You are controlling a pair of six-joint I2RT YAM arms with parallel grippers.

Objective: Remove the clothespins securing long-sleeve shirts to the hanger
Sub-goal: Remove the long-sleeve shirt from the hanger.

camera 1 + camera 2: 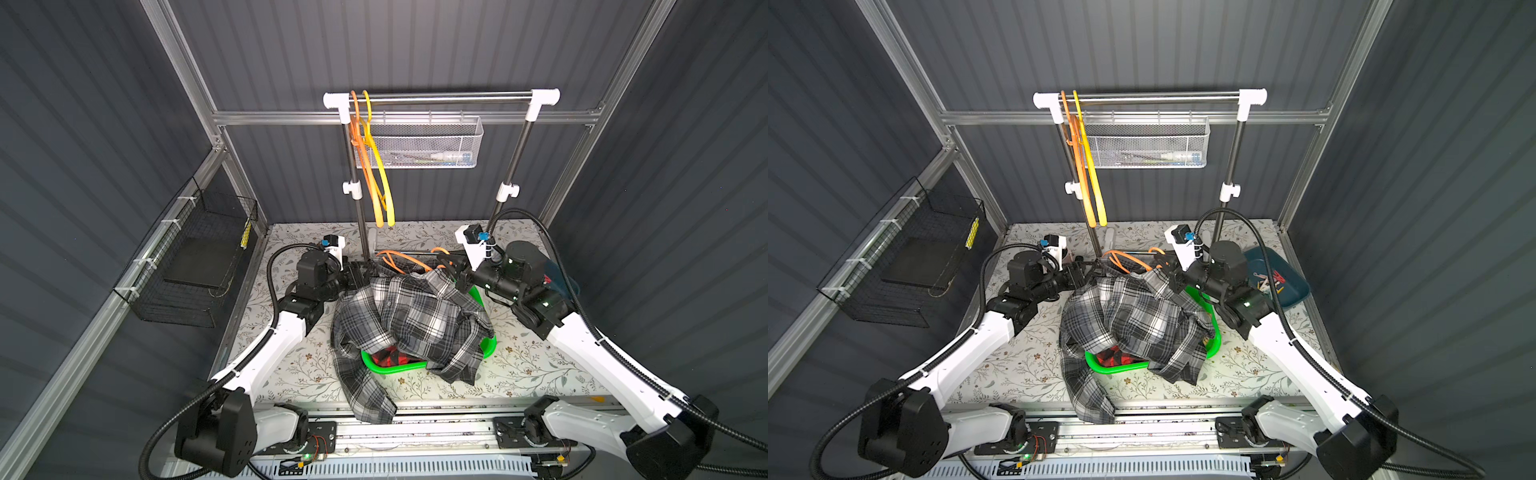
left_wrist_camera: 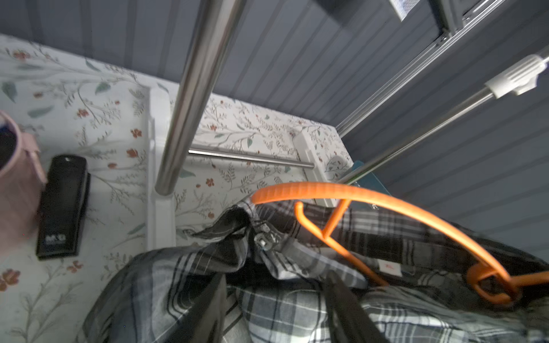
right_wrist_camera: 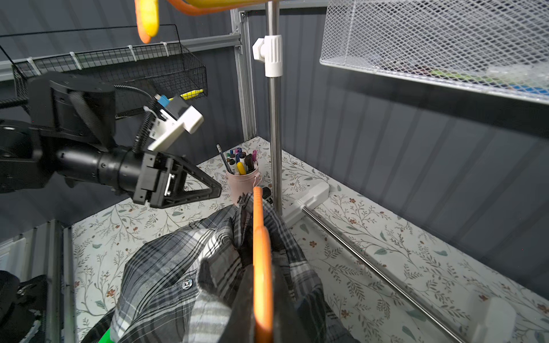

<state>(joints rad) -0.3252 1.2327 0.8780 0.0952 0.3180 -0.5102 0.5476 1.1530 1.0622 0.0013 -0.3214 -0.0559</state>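
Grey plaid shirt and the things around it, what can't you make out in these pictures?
- Any clothespin on the grey plaid shirt: folds hide its collar in both top views, and that spot is blurred in the left wrist view.
- Red-and-black shirt: mostly buried under the grey one in the green basket.
- Clothespins in the blue tray: too small to count in a top view.
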